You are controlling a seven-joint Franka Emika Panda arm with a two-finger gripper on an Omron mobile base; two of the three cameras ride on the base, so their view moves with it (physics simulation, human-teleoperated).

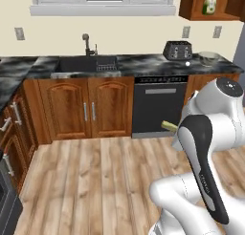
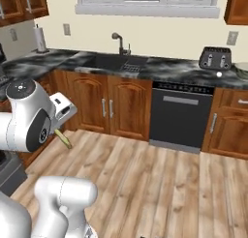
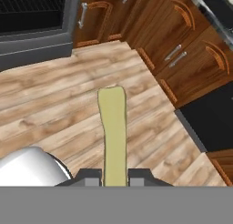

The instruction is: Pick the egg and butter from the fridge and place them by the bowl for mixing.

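My gripper (image 3: 114, 177) is shut on the butter (image 3: 113, 129), a flat pale olive-yellow stick that juts straight out between the two dark fingertips, over the wooden floor. The stick's tip shows past my arm (image 1: 168, 126) and slants down under the white hand (image 2: 63, 138). The pale bowl (image 1: 209, 57) stands on the dark counter right of the toaster (image 1: 177, 50). The small white egg (image 1: 188, 63) lies on the counter between them, in front of the toaster (image 2: 219, 74). A sliver of the light-grey fridge (image 1: 241, 48) shows at the right edge.
Wooden cabinets (image 1: 86, 112) and a black dishwasher (image 1: 160, 107) line the wall under the marble counter. A sink with a faucet (image 1: 87, 44) sits left of the toaster. An oven front (image 3: 36, 22) stands nearby. A carton (image 1: 209, 5) sits on an upper shelf.
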